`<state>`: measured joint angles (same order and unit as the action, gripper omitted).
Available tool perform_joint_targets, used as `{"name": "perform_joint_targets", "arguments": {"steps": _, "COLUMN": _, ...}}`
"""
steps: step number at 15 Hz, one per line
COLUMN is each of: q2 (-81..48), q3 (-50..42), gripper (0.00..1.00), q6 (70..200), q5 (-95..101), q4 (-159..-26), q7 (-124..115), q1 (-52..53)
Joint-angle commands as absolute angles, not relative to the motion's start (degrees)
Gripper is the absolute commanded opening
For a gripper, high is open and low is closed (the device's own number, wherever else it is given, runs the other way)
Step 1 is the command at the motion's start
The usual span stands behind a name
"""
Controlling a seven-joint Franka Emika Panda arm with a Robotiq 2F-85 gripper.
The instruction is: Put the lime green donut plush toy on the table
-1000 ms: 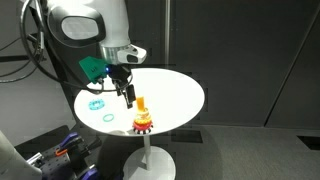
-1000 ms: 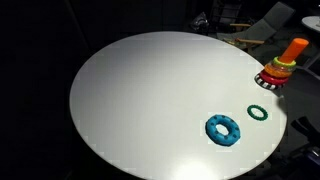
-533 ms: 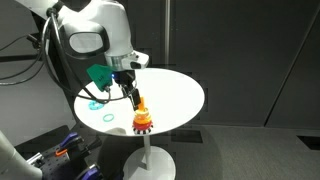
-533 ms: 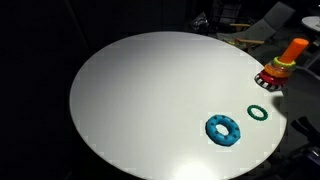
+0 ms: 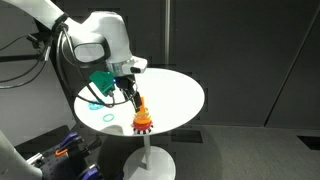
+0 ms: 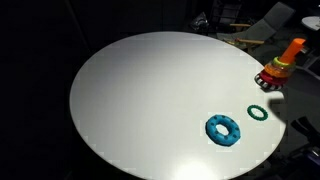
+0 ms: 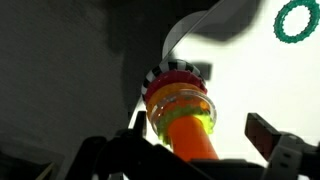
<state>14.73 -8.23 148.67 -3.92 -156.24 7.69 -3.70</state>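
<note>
A ring stacker (image 5: 142, 118) stands near the table's edge, also in an exterior view (image 6: 277, 68). In the wrist view its orange post (image 7: 190, 145) carries the lime green donut (image 7: 188, 117) as the top ring, above orange and red rings. My gripper (image 5: 132, 96) hangs just above the stacker. In the wrist view its fingers (image 7: 200, 138) are open, one on each side of the post, and touch nothing.
The round white table (image 5: 180, 95) stands on one pedestal leg. A blue donut (image 6: 224, 130) and a small green ring (image 6: 259, 113) lie on it near the stacker; the green ring also shows in the wrist view (image 7: 296, 20). Dark surroundings all round.
The arm has swung lower and the gripper has come down and closer over the stacker's post. The rings on the table have not moved.
</note>
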Motion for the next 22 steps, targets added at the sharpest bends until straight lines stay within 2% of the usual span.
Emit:
{"name": "perform_joint_targets", "arguments": {"steps": 1, "q2": 13.12, "q3": -7.31, "gripper": 1.00, "q6": 152.39, "q5": -4.54, "q4": -157.00, "q7": 6.45, "q1": -3.57}}
{"name": "perform_joint_targets", "arguments": {"steps": 20, "q2": 5.33, "q3": -6.10, "gripper": 1.00, "q6": 161.42, "q5": -6.59, "q4": -155.95, "q7": 5.73, "q1": -2.82}}
{"name": "perform_joint_targets", "arguments": {"steps": 21, "q2": 5.20, "q3": -6.12, "gripper": 0.99, "q6": 161.44, "q5": -6.59, "q4": -155.84, "q7": 5.76, "q1": -2.87}}
{"name": "perform_joint_targets", "arguments": {"steps": 22, "q2": 5.11, "q3": -6.13, "gripper": 0.91, "q6": 161.42, "q5": -6.59, "q4": -155.74, "q7": 5.76, "q1": -2.90}}
